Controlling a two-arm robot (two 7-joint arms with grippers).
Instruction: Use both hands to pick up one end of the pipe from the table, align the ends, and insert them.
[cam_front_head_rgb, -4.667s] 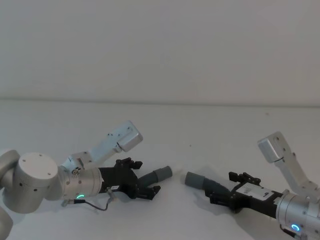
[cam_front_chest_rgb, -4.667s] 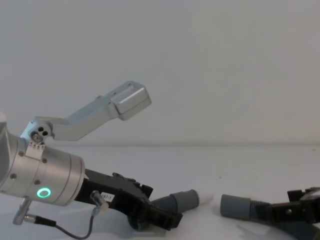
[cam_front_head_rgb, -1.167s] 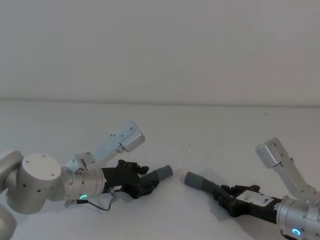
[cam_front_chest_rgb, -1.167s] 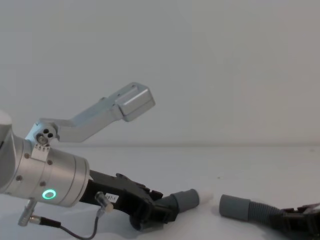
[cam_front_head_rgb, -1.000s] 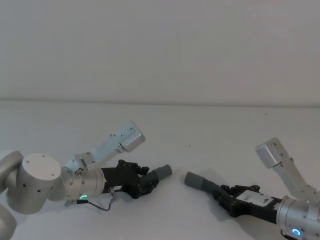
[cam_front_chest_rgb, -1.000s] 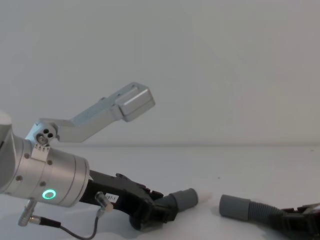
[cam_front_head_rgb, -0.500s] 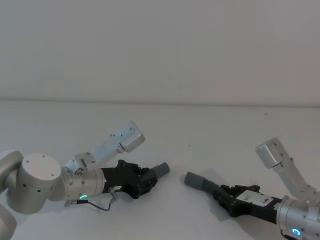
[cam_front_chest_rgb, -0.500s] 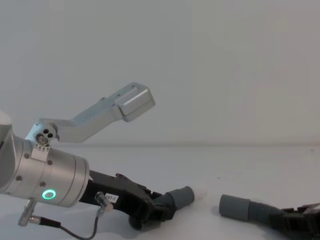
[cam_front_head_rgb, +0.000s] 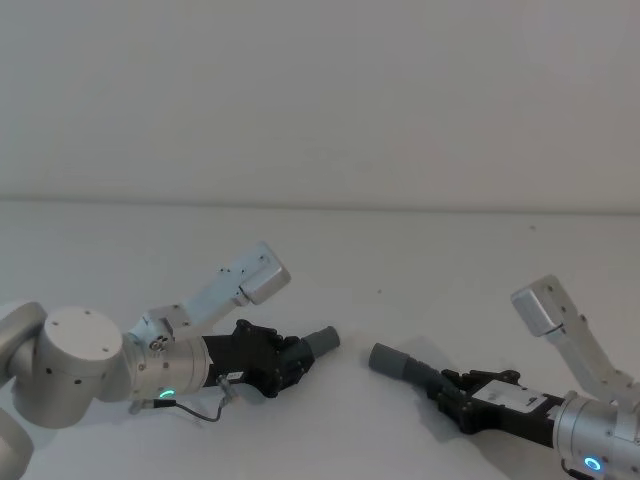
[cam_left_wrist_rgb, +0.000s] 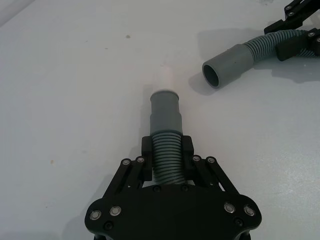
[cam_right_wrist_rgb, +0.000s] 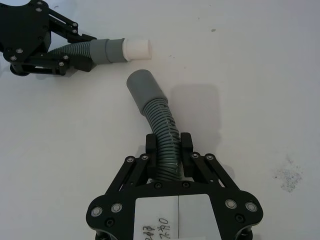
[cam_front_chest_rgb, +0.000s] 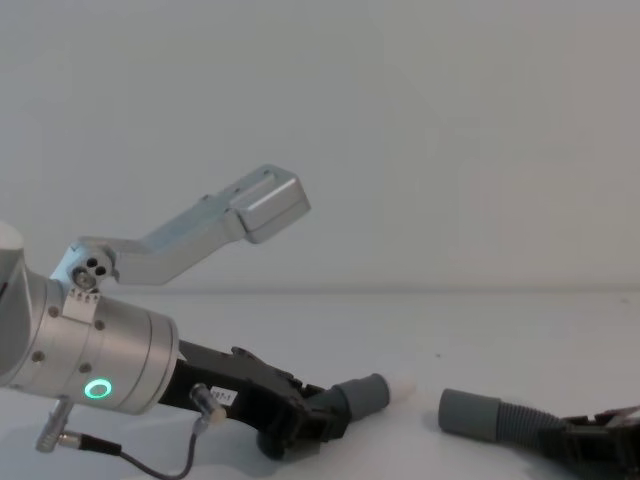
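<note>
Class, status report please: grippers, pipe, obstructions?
Left gripper shut on short piece. Right gripper shut on longer piece. Ends apart, not inserted. Nothing between them.

Plenty of bare counter (cam_front_head_rgb: 400, 260) is stretching out beyond both hoses, so swinging wide that way is looking easy. The gap between the white tip (cam_front_chest_rgb: 402, 383) and the open cuff (cam_front_chest_rgb: 470, 413) is sitting open, with only bare surface in between. What's crowding things: the left gripper (cam_left_wrist_rgb: 166, 147) is hugging the short hose piece (cam_left_wrist_rgb: 166, 167) behind its cuff and the right gripper (cam_right_wrist_rgb: 169, 145) is clamping the longer hose piece (cam_right_wrist_rgb: 162, 122), both lying low. A silver bracket (cam_front_chest_rgb: 265, 205) is sticking up over the left one, and a thin black cable (cam_front_chest_rgb: 150, 465) is dangling under its wrist.
</note>
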